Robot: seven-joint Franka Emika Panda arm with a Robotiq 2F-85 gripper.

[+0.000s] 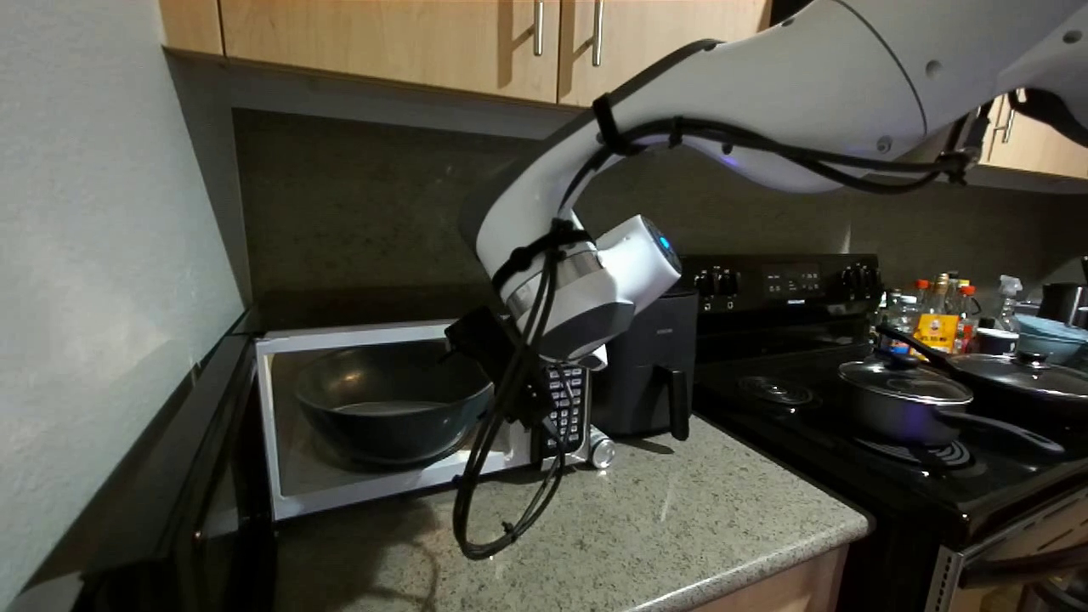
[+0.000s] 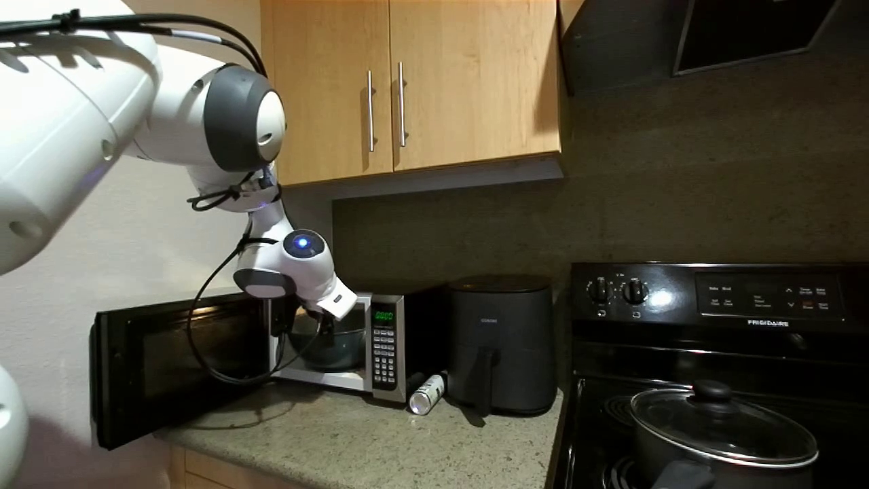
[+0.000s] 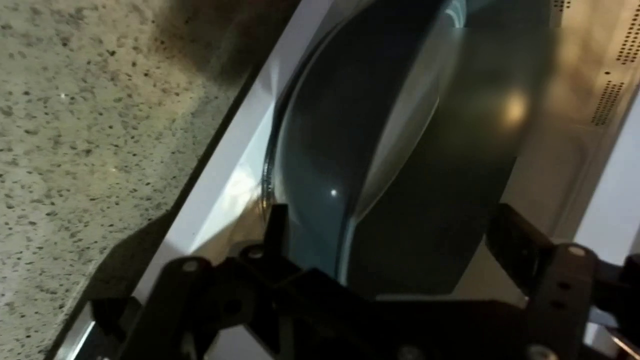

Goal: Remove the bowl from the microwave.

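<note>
The bowl (image 1: pixel 382 438), dark blue-grey, sits upright inside the microwave (image 1: pixel 382 495). In an exterior view the bowl (image 2: pixel 336 350) shows partly behind the wrist, in the lit cavity beside the microwave's control panel (image 2: pixel 388 346). In the wrist view my gripper (image 3: pixel 391 212) is open at the bowl (image 3: pixel 320 185). One finger is on the bowl's outer side and the other on its inner side, with the rim between them and a wide gap. I cannot tell whether a finger touches it. The fingertips are largely hidden in both exterior views.
The microwave door (image 2: pixel 190 360) stands open along the side wall. A can (image 2: pixel 428 394) lies on the counter (image 1: pixel 663 510) beside the microwave. A black air fryer (image 2: pixel 502 339) stands near it. A lidded pot (image 1: pixel 901 408) is on the stove. Cabinets (image 2: pixel 475 88) hang above. Cables loop below the wrist.
</note>
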